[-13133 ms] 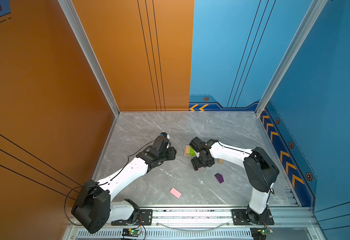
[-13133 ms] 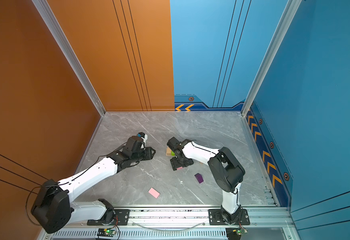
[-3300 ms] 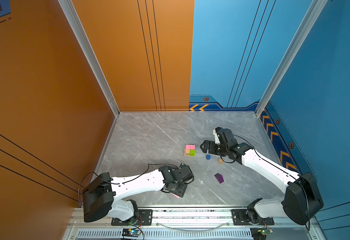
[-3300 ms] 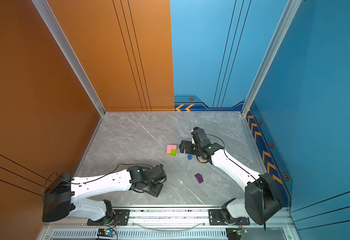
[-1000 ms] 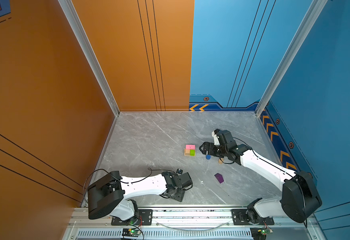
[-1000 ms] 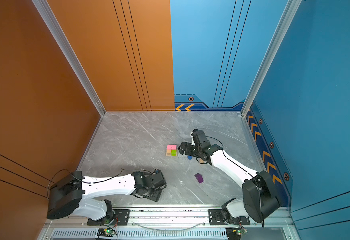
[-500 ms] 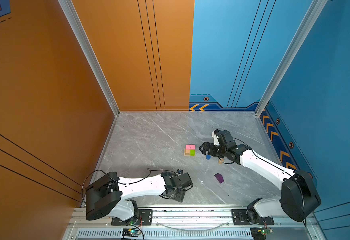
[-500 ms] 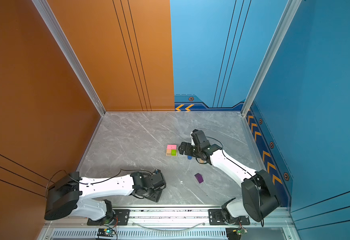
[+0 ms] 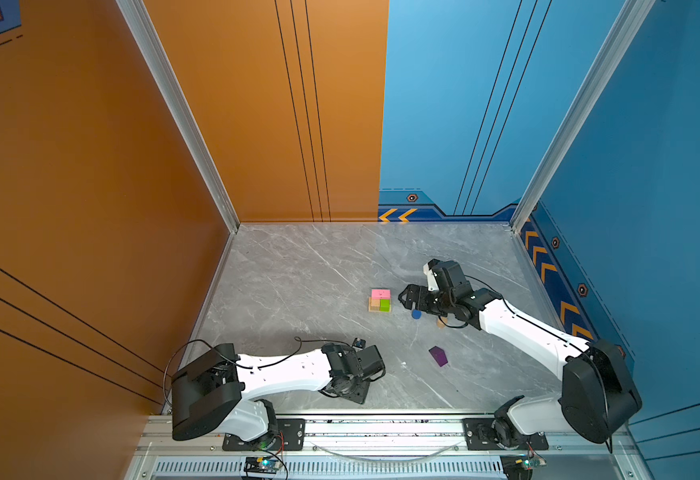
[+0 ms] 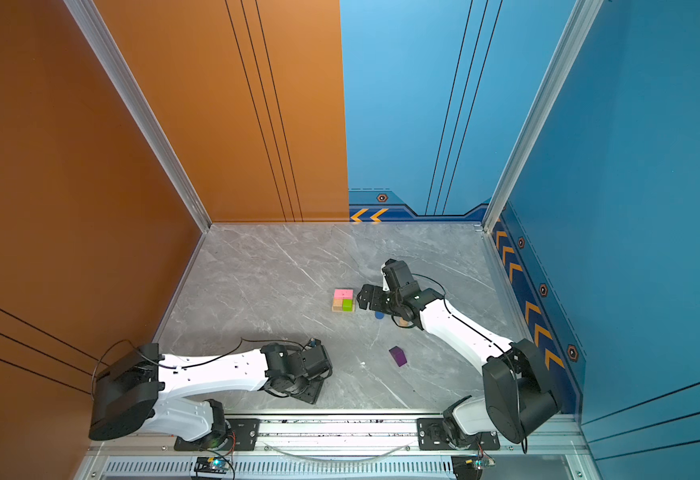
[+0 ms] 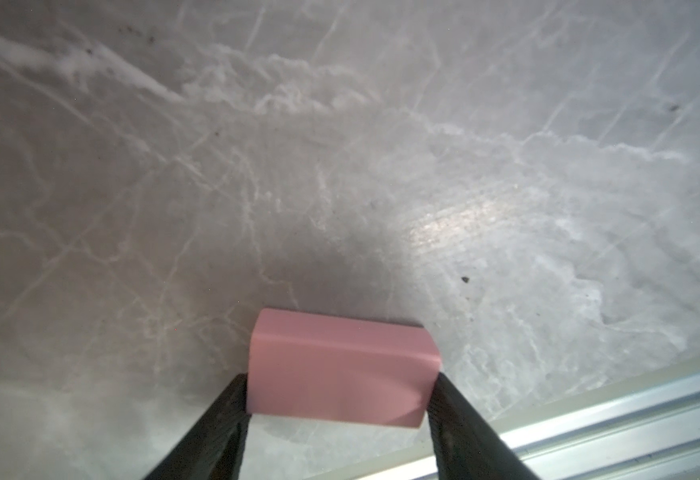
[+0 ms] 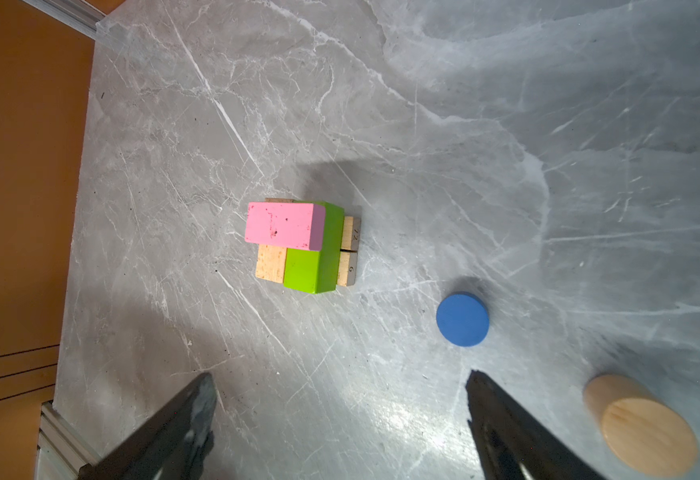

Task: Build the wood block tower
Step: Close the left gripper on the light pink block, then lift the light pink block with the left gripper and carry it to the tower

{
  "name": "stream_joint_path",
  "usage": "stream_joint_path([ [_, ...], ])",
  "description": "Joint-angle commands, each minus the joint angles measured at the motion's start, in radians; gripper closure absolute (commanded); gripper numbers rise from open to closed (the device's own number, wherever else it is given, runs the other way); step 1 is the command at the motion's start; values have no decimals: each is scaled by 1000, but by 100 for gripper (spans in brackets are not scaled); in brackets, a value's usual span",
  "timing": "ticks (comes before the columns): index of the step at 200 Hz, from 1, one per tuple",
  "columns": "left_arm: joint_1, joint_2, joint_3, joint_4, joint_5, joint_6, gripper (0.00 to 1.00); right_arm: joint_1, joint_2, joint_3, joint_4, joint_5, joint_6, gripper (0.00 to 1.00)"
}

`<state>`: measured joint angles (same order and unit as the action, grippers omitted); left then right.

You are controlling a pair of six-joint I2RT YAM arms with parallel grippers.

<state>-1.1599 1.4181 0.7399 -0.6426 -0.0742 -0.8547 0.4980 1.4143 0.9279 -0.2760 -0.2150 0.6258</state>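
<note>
The wood block tower [image 9: 380,300] [image 10: 343,300] stands mid-table: tan bars at the bottom, a lime-green bar and a tan block above them, and a pink slab on top [image 12: 284,226]. My left gripper [image 11: 340,390] is low near the front rail, shut on a second pink slab [image 11: 340,370], with a finger against each end. In both top views the left wrist [image 9: 356,374] [image 10: 309,374] hides that slab. My right gripper [image 12: 340,382] [image 9: 404,297] hangs open and empty just right of the tower. A blue cylinder [image 12: 462,319] [image 9: 416,314] lies beside it.
A tan cylinder [image 12: 643,428] [image 9: 441,323] lies under the right forearm. A purple peaked block [image 9: 438,356] [image 10: 398,356] lies alone toward the front right. The aluminium front rail [image 11: 631,415] runs close to the left gripper. An orange wall [image 12: 16,166] borders the table's left edge.
The left fingers have opened wider and are now around the pink slab. Both arms have visibly shifted, and the right gripper stays open.
</note>
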Motion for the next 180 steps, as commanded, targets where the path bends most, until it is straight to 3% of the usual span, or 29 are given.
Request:
stream_joint_path([
  [1, -13, 19, 6, -9, 15, -6, 31, -3, 6, -11, 0, -12, 7, 5],
  [52, -11, 31, 14, -9, 14, -4, 32, -3, 5, -11, -2, -9, 5, 5],
  [91, -7, 18, 39, -47, -13, -12, 40, -4, 6, -9, -5, -8, 5, 5],
  [180, 132, 25, 341, -182, -127, 38, 40, -32, 4, -12, -23, -11, -6, 5],
])
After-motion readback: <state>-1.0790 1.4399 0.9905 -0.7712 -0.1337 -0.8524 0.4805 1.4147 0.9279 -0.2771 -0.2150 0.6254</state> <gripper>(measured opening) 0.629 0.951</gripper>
